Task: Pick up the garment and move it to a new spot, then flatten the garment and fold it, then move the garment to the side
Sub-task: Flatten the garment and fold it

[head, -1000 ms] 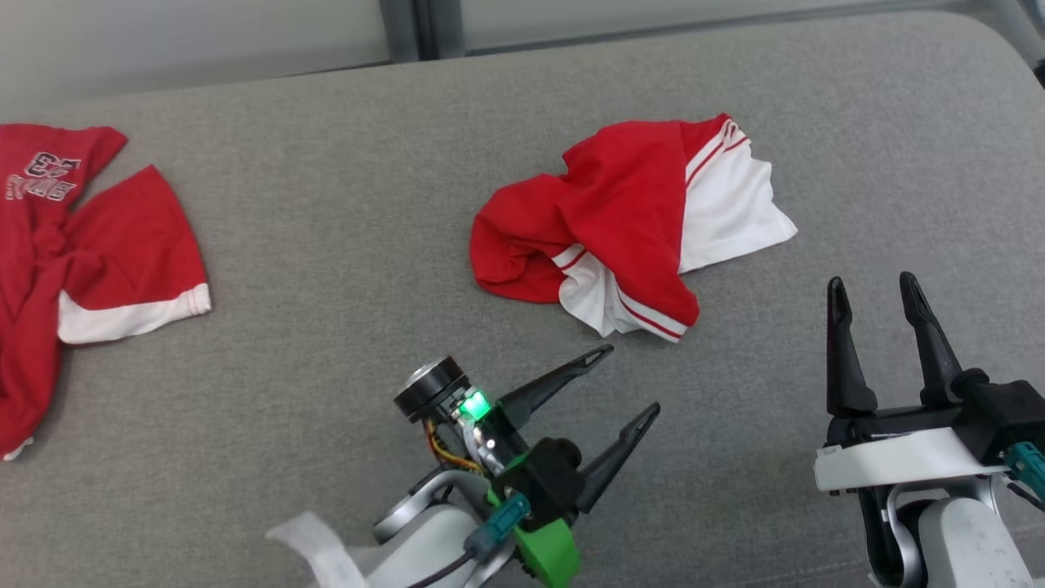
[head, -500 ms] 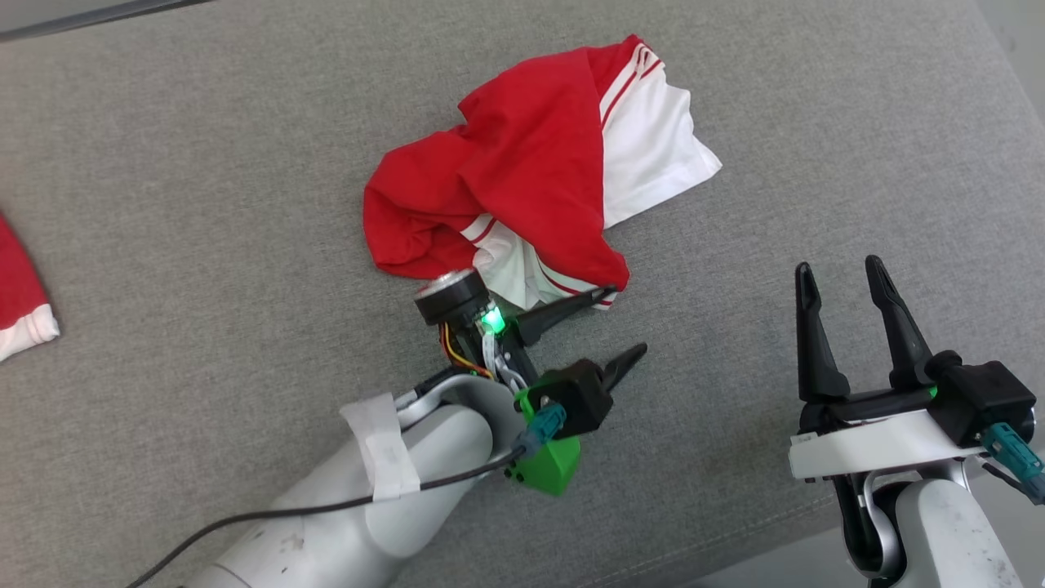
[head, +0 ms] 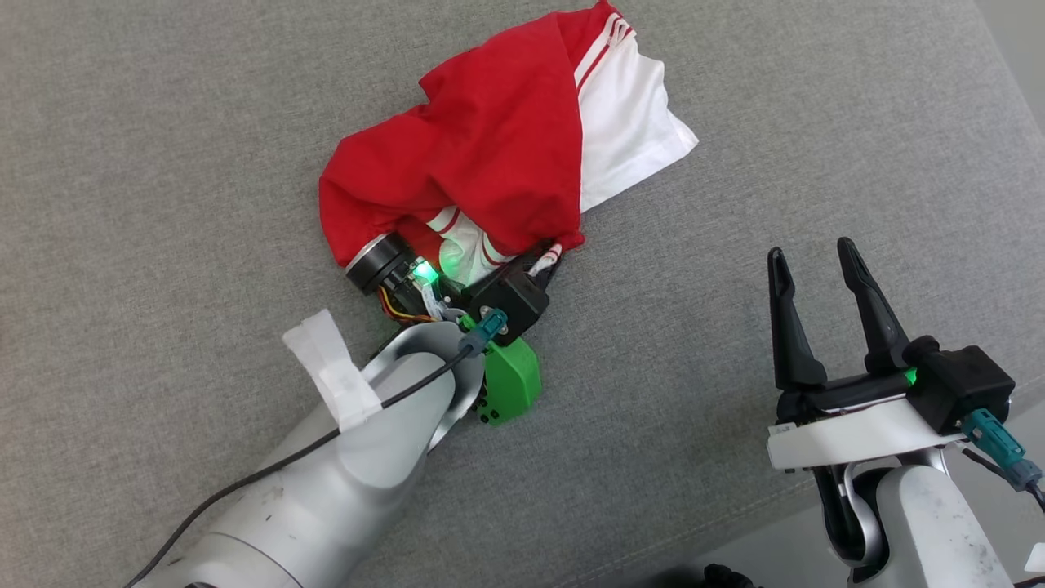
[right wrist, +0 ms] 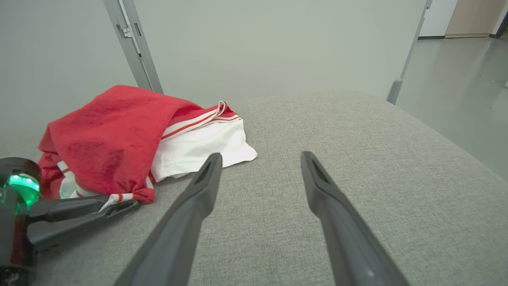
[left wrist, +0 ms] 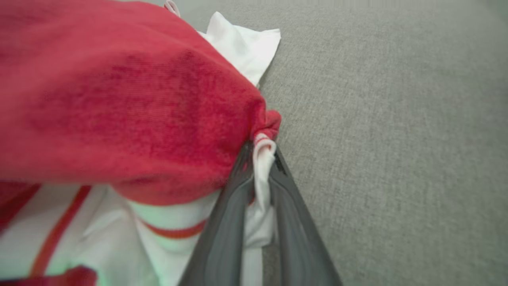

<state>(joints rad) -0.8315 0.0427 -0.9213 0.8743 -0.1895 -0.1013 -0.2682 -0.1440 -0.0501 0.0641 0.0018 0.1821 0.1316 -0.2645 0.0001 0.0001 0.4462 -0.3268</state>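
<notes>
A red and white garment [head: 490, 155] is seen crumpled in a heap on a grey padded surface [head: 163, 163], well in from its near edge and its right edge. In the left wrist view the red cloth [left wrist: 119, 99] is bunched over white, red-striped fabric. The left claw [head: 551, 257] is closed narrowly on a white, red-striped hem at the near edge of the heap; in the left wrist view [left wrist: 260, 149] the white cloth is pinched between the two dark fingers [left wrist: 222, 222]. The right claw [head: 810, 253] is held wide and empty above bare fabric near the near edge, well apart from the garment. From the right wrist view [right wrist: 261, 157] the heap [right wrist: 111, 135] is seen ahead and to that view's left, with the rounded far corner of the surface beyond and pale floor [right wrist: 456, 99] past it. Bare surface lies on every side of the heap, broadest toward the left edge.
</notes>
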